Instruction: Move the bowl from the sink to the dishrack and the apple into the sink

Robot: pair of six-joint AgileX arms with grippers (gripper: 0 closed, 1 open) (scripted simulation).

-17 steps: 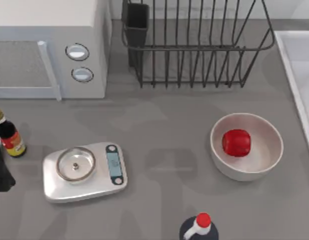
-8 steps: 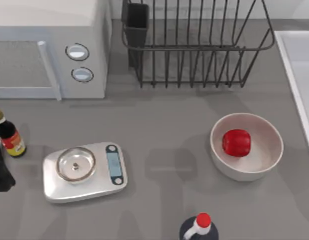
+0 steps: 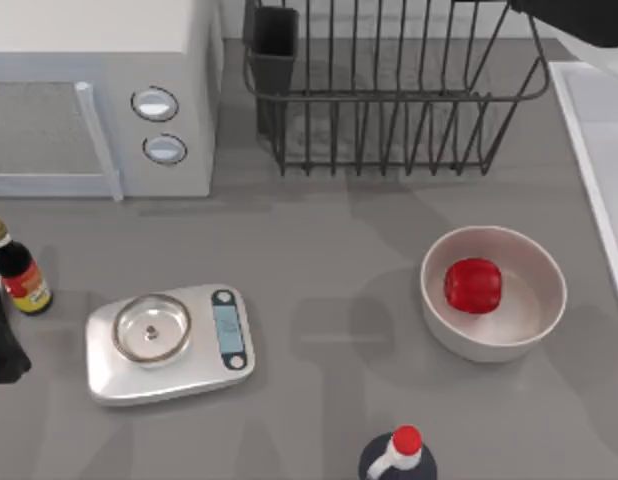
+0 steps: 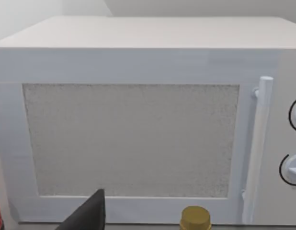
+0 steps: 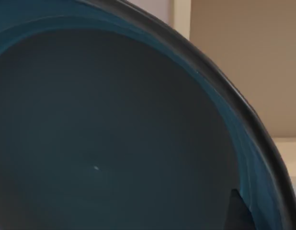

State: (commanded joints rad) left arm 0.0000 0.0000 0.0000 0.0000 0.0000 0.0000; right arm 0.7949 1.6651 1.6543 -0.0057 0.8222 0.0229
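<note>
Newly in at the top view's upper right corner, where half a second ago there was only rack and rim: the dark bulk of the right arm (image 3: 579, 15), hanging over the right end of the dishrack (image 3: 389, 90) beside the sink (image 3: 599, 130). Up close in the right wrist view, the teal-blue bowl (image 5: 105, 134), dark inside, with the right pincer (image 5: 238, 211) apparently clamped on its wall, one dark fingertip against the rim. Judged from this: out of the sink and arriving at the rack, not yet set between the bars. First half of the task close to done, then, with only the lowering and letting go left.

Second half untouched: the apple (image 3: 473, 285) sitting in the off-white bowl (image 3: 529, 320) on the tabletop (image 3: 329, 250), near the sink's edge but outside it.

Parked at the tabletop's left edge, facing the microwave (image 3: 99, 100): the left pincer (image 4: 88, 214), open or closed not to be told.

By count:
- one teal-blue bowl and one off-white bowl
- one apple
- one dishrack, with one cutlery cup (image 3: 274, 45)
- one sink
- one microwave with two dials
- one kitchen scale (image 3: 169, 342)
- two bottles: a sauce bottle (image 3: 17, 272) at the left and a red-capped bottle (image 3: 397, 455) at the near edge
</note>
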